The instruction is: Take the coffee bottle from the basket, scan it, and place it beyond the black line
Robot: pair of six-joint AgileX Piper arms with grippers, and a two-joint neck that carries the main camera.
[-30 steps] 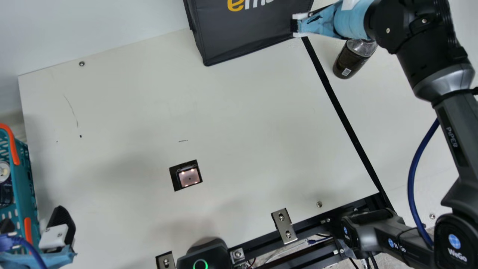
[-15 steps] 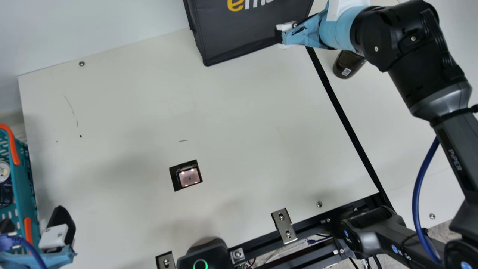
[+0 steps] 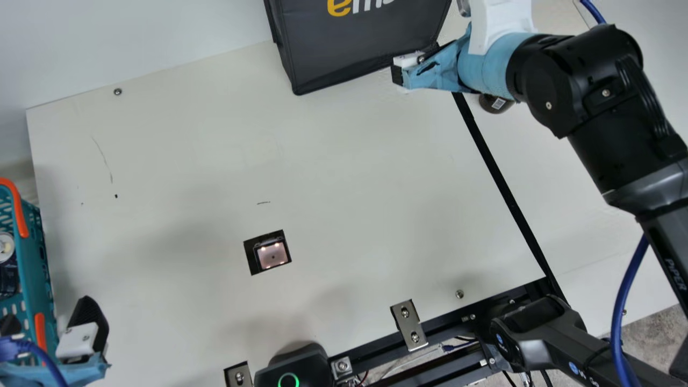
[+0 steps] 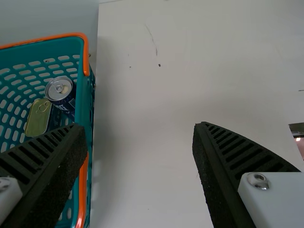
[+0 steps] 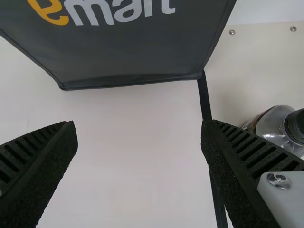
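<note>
Since the coffee bottle [image 3: 495,103] is beyond the black line [image 3: 501,177], your pick and place look done; the scan you can't confirm here. Your right gripper [image 5: 139,126] is spread wide, nothing held, and your left gripper [image 4: 138,127], also wide and empty, is by the basket [image 4: 85,102]. Probably just retreat left.
</note>
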